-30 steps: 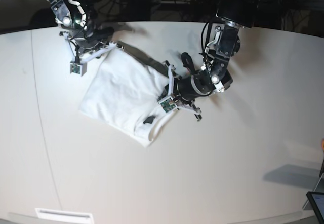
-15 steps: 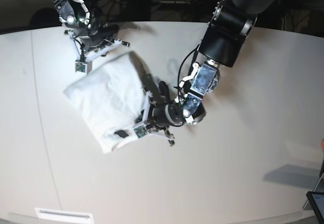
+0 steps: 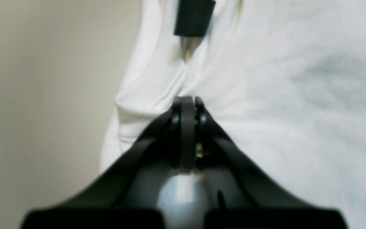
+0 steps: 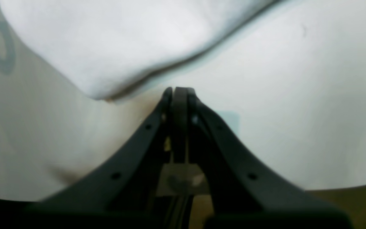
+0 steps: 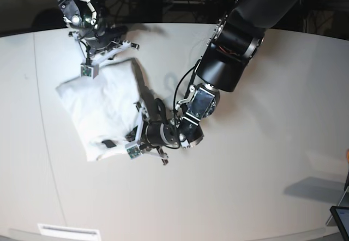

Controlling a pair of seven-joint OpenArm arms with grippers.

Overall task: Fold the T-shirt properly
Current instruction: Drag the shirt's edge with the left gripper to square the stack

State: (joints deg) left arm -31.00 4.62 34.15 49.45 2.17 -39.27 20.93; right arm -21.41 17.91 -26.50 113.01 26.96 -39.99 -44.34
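**A:** How were the arms posed?

**B:** In the base view the left arm reached low across the white table (image 5: 262,159) from the upper right, its wrist bent flat, and the left gripper (image 5: 132,143) sat at the near edge of the T-shirt (image 5: 103,107). The left wrist view showed its jaws clamped together on a pinched ridge of the white cloth beside the collar. The right arm came down from the top left corner, with the right gripper (image 5: 112,53) at the shirt's far corner. In the right wrist view its jaws were pressed tight together; I could not tell whether any cloth sat between them, as a fold of the shirt hung just beyond the tips.

**A:** Which way did the shirt lie?

**B:** It was folded into a rough rectangle on the table's left half, long axis running from the far side toward the near side, slanting slightly to the near right, plain white side up.

**A:** Any writing?

**B:** None readable. A small black tag (image 5: 108,143) showed near the left gripper, and a faint bluish curl of print appeared at the right wrist view's left edge.
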